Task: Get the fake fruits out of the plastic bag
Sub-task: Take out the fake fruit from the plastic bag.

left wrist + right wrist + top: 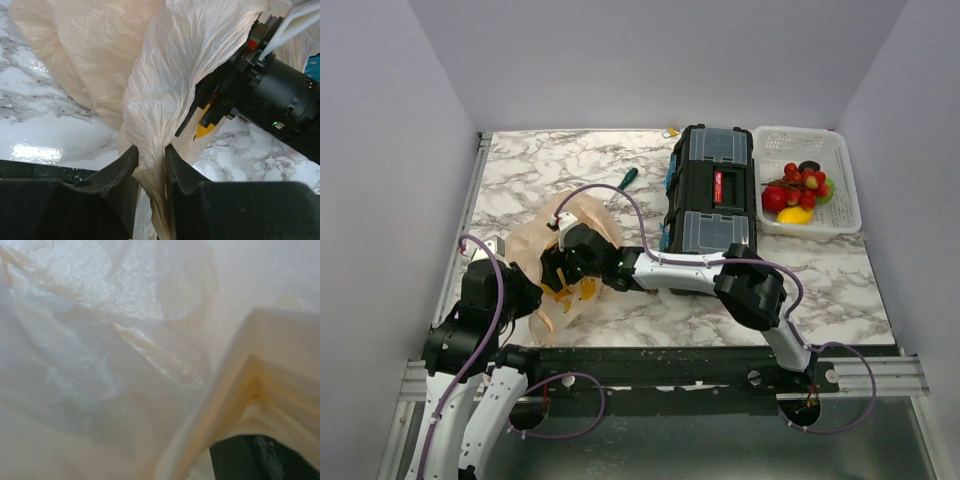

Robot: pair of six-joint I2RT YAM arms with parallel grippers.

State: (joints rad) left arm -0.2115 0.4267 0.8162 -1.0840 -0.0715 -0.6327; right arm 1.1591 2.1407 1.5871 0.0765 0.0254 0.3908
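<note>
Left jaws clamp crinkly peach plastic bag (165, 75); right jaws (gap unclear) sit inside, orange-yellow plastic fruit (563, 296) at 6 o'clock.

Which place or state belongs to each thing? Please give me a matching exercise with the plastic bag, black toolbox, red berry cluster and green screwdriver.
1 plastic bag
2 black toolbox
3 red berry cluster
4 green screwdriver

A in the white basket
B pinched by the left tool
C on the table behind the bag
D beside the basket

Pairs: 1-B, 2-D, 3-A, 4-C
</note>
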